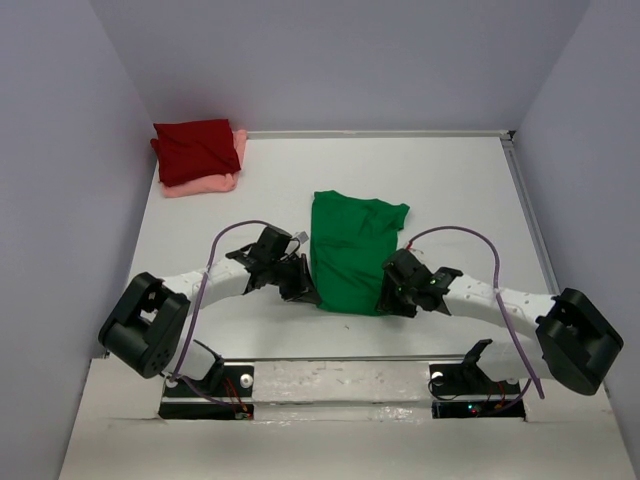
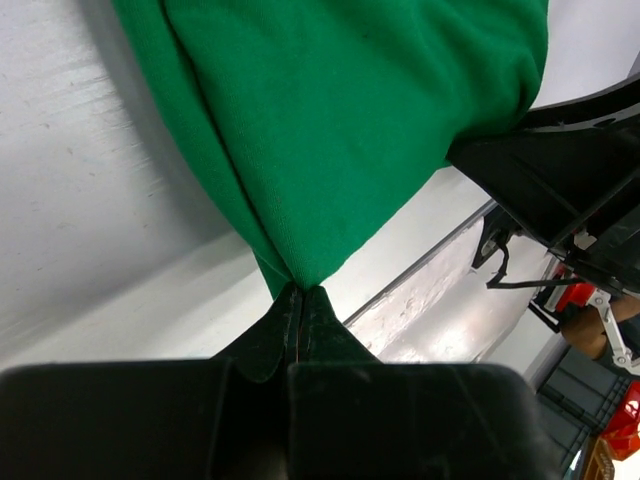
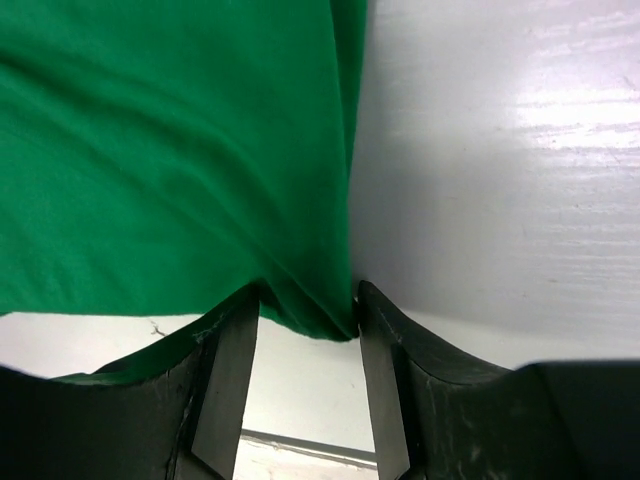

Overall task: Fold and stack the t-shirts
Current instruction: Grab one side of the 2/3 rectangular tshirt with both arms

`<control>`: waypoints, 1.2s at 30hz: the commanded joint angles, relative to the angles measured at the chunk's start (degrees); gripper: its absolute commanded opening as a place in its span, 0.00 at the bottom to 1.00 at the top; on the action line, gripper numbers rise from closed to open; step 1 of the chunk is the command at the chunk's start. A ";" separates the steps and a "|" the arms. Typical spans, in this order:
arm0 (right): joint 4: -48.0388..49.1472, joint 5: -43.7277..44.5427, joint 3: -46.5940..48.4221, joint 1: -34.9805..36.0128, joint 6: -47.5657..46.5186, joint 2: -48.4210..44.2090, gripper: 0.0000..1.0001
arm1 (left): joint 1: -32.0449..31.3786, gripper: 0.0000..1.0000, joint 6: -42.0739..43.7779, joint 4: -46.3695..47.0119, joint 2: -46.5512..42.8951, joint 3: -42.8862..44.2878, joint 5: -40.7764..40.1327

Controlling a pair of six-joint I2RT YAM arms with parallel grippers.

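While the bright green t-shirt [image 1: 352, 250] lies partly folded in the middle of the white counter [image 1: 460, 190], the left pincer [image 2: 300, 292] is clenched on its near left corner, a peak of cloth caught at the tips. The right pincer [image 3: 305, 308] sits at the near right corner, released, with the green hem hanging between its spread fingers. In the far left corner, the dark red t-shirt [image 1: 195, 148] rests folded on the salmon pink t-shirt [image 1: 205, 184], well apart from the green one.
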 commanded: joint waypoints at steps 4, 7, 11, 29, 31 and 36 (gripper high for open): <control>-1.30 5.08 0.58 0.60 0.74 3.10 0.48 | -0.30 0.00 0.48 1.68 0.13 -0.10 2.05; -2.00 4.90 0.23 0.60 1.97 2.84 0.41 | -0.30 0.00 0.57 1.94 0.66 -0.10 2.05; -3.24 5.52 -0.73 0.60 4.43 0.91 0.44 | -0.30 0.00 0.57 2.56 1.54 -0.36 2.23; -4.65 8.25 -3.28 1.13 7.86 -3.84 0.29 | -0.30 0.00 0.92 3.61 3.38 -0.54 2.58; -4.91 8.60 -3.11 1.13 7.77 -4.02 0.17 | -0.39 0.00 0.92 3.79 3.38 -0.72 2.67; -5.79 8.68 -2.32 1.13 7.86 -2.79 0.00 | -0.39 0.00 0.92 4.05 3.82 -0.63 2.67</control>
